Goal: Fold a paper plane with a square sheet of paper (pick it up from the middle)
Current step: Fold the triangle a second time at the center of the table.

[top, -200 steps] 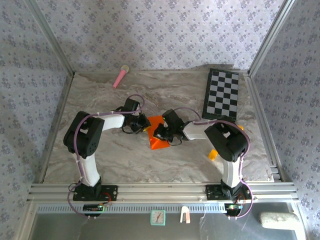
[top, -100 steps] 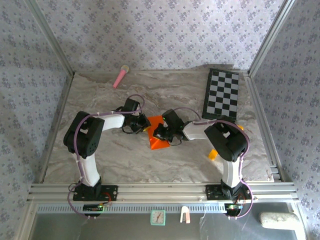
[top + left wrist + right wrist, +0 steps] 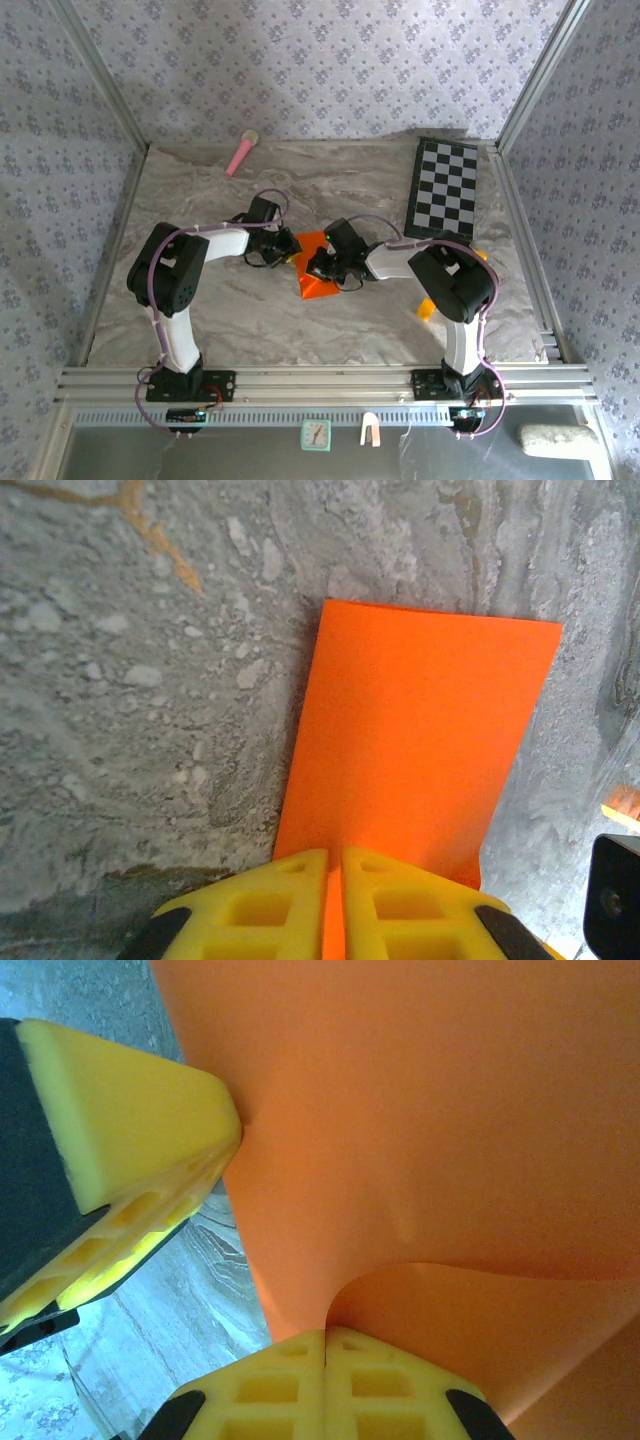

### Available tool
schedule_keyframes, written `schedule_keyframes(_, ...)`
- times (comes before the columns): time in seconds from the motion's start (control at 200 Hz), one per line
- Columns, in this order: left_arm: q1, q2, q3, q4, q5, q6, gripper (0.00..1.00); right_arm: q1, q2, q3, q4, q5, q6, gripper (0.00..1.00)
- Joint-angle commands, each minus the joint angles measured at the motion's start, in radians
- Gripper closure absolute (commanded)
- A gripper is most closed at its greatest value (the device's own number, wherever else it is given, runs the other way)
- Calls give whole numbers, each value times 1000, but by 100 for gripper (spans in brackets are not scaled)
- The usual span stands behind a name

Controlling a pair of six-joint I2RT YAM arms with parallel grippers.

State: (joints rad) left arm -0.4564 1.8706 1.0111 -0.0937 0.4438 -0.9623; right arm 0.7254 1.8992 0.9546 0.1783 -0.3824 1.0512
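The thin, floppy square sheet of paper [image 3: 316, 287] lies mid-bench [image 3: 250, 330], pinched by the right tool, with the left tool [image 3: 335, 865] slightly open at its edge; it probably creases easily, so gentle edge grips suit it.

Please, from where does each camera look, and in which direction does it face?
Top external: above and behind the arms, facing down on the table; both arms show, left tool and right tool meeting at the orange paper.
Left wrist: on the left arm, facing down along its yellow fingers, slightly open at the paper's edge.
Right wrist: on the right arm, very close to the paper, its fingers shut on a curled fold.
Shared: all three see the orange paper; both wrist views see the marbled table.
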Motion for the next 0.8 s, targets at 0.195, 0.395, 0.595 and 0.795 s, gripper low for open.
schedule_keyframes(0.195,-11,14,-9,-49,-14,-6,86,2,44,24,-32,-5,0,100)
schedule_keyframes(0.395,3,-28,18,-79,-26,9,85,-1,46,26,-67,0,-2,91)
schedule_keyframes(0.595,62,-115,46,-137,-87,39,79,-1,43,27,-72,0,1,73)
schedule_keyframes(0.795,111,-198,18,-167,-111,57,76,-4,41,35,-80,-4,-7,62)
